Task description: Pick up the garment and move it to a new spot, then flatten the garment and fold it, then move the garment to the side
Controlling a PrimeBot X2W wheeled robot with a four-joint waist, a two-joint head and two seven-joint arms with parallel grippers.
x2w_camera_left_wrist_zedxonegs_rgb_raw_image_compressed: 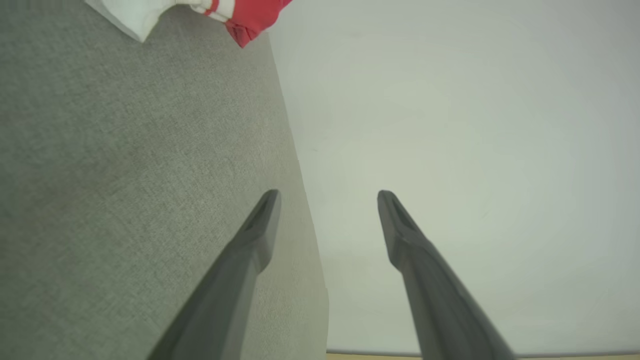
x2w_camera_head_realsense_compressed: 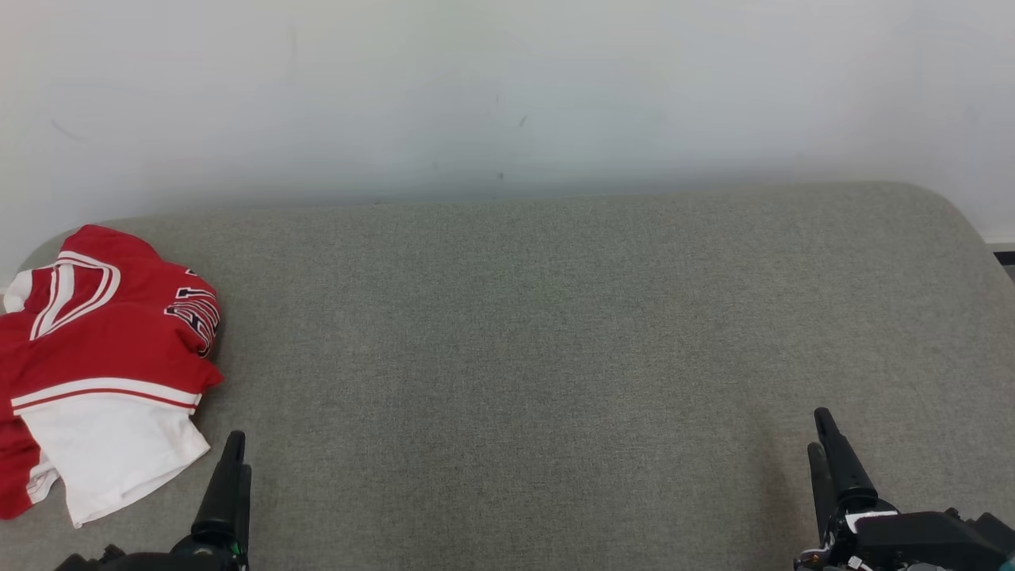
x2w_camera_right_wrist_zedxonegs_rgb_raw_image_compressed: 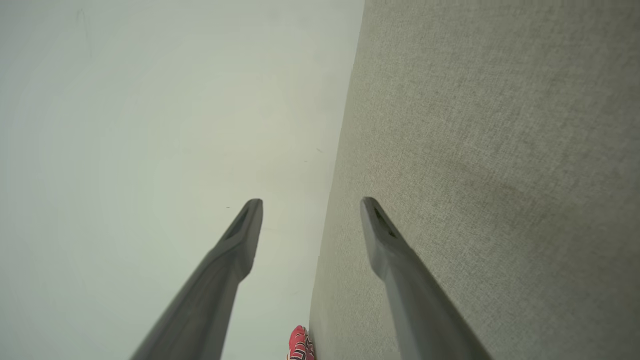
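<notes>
The garment [x2w_camera_head_realsense_compressed: 103, 357] is a red and white jersey lying crumpled at the far left of the grey fabric surface [x2w_camera_head_realsense_compressed: 539, 333]. A corner of the garment [x2w_camera_left_wrist_zedxonegs_rgb_raw_image_compressed: 200, 12] shows at the top of the left wrist view, and a small red bit of the garment [x2w_camera_right_wrist_zedxonegs_rgb_raw_image_compressed: 300, 345] at the bottom of the right wrist view. My left gripper [x2w_camera_head_realsense_compressed: 235, 448] rises at the lower left, just right of the jersey's white hem, apart from it. In the left wrist view my left gripper [x2w_camera_left_wrist_zedxonegs_rgb_raw_image_compressed: 327, 197] is open and empty. At the lower right my right gripper [x2w_camera_head_realsense_compressed: 821, 432] is far from the jersey; in its wrist view my right gripper [x2w_camera_right_wrist_zedxonegs_rgb_raw_image_compressed: 311, 205] is open and empty.
A pale wall [x2w_camera_head_realsense_compressed: 507, 87] stands directly behind the grey surface. The surface's rounded far right corner [x2w_camera_head_realsense_compressed: 944, 206] curves down to its right edge, with a strip of dark floor trim [x2w_camera_head_realsense_compressed: 1003, 255] beyond it.
</notes>
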